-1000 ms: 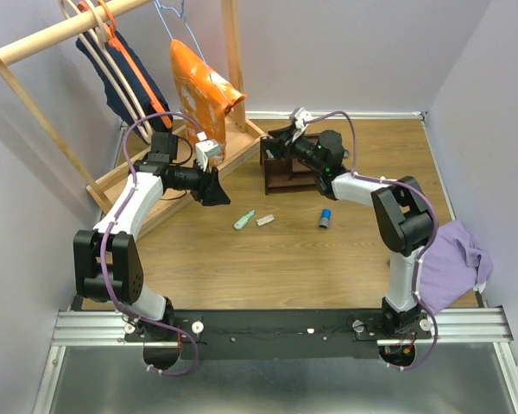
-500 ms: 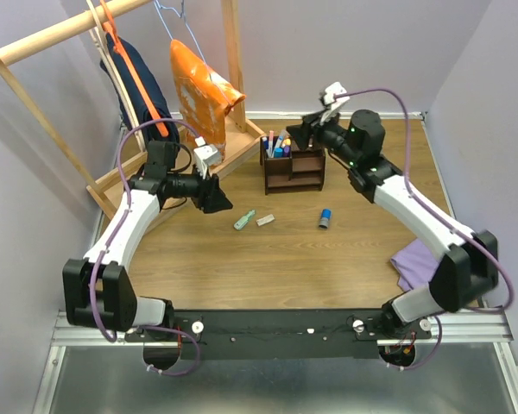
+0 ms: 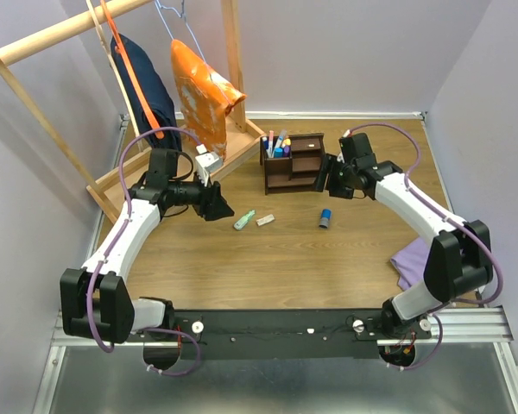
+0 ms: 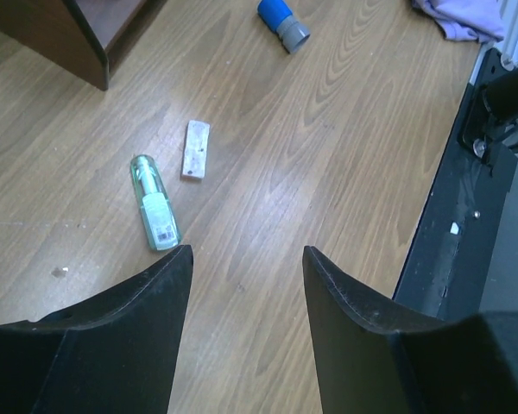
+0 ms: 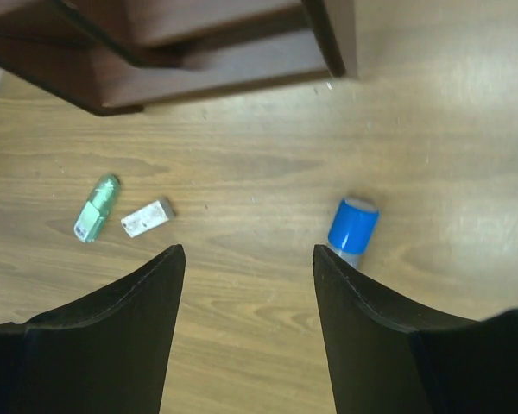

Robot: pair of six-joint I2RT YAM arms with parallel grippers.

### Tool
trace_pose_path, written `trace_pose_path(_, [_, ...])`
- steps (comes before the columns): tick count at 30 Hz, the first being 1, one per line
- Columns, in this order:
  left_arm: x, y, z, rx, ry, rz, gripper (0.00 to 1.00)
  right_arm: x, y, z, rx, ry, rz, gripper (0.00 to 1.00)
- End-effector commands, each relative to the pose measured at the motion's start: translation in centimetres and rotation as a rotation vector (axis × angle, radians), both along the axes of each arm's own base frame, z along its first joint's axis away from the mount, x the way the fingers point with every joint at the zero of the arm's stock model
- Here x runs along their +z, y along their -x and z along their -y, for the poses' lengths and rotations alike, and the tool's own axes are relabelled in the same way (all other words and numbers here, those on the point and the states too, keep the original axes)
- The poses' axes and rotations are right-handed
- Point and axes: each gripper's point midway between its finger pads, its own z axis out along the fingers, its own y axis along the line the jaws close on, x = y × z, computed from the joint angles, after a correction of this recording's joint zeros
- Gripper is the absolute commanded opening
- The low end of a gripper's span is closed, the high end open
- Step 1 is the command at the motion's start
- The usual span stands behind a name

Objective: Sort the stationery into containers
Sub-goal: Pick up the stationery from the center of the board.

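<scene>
The dark brown organizer stands at the back middle with several pens upright in its left compartment. On the floor in front lie a pale green bottle, a beige piece and a blue-capped marker. My left gripper is open and empty, just left of the bottle and the beige piece. My right gripper is open and empty beside the organizer's right end, above the blue-capped marker.
A pale wooden clothes rack with an orange garment and a dark one stands at the back left. A purple cloth lies at the right by my right arm. Walls close in both sides.
My right gripper has swung from above the organizer down to its right end, near the blue-capped marker. My left gripper has edged slightly toward the bottle.
</scene>
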Motion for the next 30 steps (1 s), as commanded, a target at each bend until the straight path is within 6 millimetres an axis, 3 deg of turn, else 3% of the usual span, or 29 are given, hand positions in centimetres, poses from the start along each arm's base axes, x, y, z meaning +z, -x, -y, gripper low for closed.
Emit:
trace_pose_path(1, [-0.3, 0.7, -0.4, 0.014, -0.026, -0.002, 0.63, -1.3, 0.1, 2.8, -0.199, 0.018, -0.147, 0.69])
trace_pose_path(8, [-0.8, 0.4, -0.9, 0.028, -0.06, -0.005, 0.63, -7.9, 2.0, 4.1, -0.235, -0.008, -0.311, 0.66])
trace_pose_path(12, [-1.1, 0.1, -1.1, 0.033, -0.067, -0.013, 0.63, -8.7, 1.4, 3.2, -0.193, -0.047, -0.321, 0.61])
trace_pose_path(18, [-1.5, -0.2, -1.1, 0.032, -0.068, -0.016, 0.63, -8.4, -1.0, 2.5, -0.178, -0.055, -0.291, 0.61])
trace_pose_path(22, [-1.7, -0.4, -1.0, 0.033, -0.064, -0.025, 0.63, -9.5, -1.9, 2.5, -0.181, -0.035, -0.307, 0.61])
trace_pose_path(30, [-1.9, -0.7, -1.0, 0.032, -0.06, -0.029, 0.63, -10.8, -0.9, 4.5, -0.207, 0.087, -0.348, 0.6])
